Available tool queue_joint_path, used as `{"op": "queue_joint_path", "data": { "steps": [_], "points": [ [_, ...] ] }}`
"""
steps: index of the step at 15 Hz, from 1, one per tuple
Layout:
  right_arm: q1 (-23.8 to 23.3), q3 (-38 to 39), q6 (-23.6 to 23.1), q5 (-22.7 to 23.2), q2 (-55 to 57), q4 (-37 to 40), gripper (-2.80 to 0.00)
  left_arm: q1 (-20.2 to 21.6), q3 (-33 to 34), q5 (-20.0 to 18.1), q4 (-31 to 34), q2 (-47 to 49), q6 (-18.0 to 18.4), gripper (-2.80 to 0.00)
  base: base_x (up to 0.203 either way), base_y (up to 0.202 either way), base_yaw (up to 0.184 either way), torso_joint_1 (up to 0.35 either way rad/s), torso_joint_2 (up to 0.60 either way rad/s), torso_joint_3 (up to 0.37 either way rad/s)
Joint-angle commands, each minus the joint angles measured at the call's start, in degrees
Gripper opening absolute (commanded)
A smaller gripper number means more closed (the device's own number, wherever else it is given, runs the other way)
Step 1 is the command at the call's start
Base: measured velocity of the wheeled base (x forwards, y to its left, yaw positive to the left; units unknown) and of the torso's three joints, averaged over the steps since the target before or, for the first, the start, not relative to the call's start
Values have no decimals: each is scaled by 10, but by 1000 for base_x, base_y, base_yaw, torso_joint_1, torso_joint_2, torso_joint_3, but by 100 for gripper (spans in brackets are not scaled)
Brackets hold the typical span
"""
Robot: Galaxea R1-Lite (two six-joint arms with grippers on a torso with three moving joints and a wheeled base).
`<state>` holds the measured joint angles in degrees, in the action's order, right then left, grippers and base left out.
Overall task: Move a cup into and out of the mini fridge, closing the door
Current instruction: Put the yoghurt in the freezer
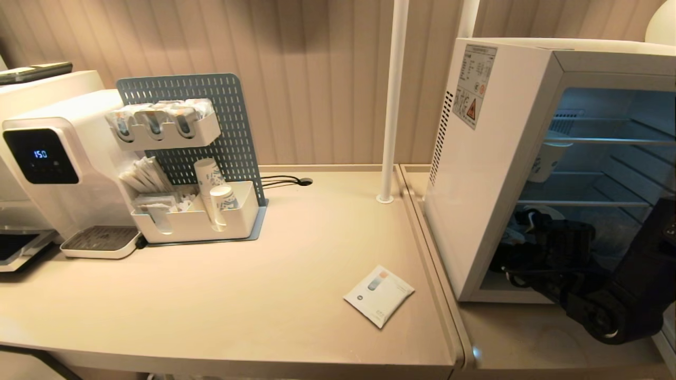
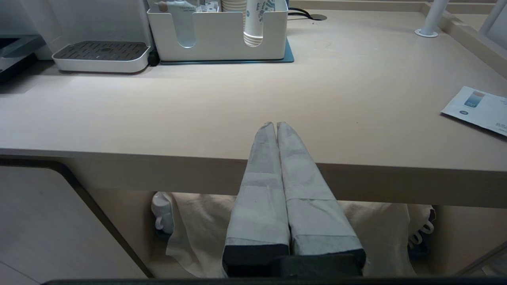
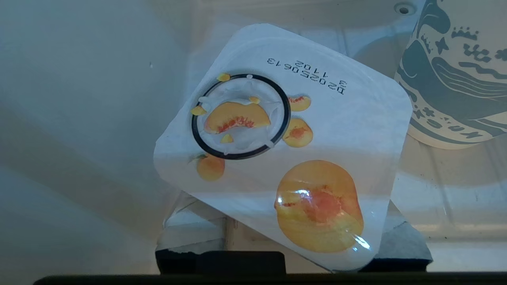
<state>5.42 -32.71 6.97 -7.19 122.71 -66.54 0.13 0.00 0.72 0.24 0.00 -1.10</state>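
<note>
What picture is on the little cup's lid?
Orange peaches on white lid, clearest in the right wrist view.

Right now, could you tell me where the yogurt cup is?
The cup sits between the right gripper's fingers inside the mini fridge, low down, beside a patterned paper cup.

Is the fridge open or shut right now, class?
Open. In the head view the fridge shows its lit interior and shelves with a paper cup, with no door across the front, and the right gripper reaches inside.
</note>
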Motion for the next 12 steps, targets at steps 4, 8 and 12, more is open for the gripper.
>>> {"op": "queue_joint_path", "data": {
  "steps": [4,8,12],
  "points": [
    [1,17,-3,0,-8,-2,-280,0,1,0,0,0,0,-280,0,0,0,0,0,0],
    [6,15,-5,2,-10,3,0,0,1,1,0,0,0,-280,0,0,0,0,0,0],
    [14,24,-5,3,-20,2,0,0,1,1,0,0,0,-280,0,0,0,0,0,0]
  ]
}}
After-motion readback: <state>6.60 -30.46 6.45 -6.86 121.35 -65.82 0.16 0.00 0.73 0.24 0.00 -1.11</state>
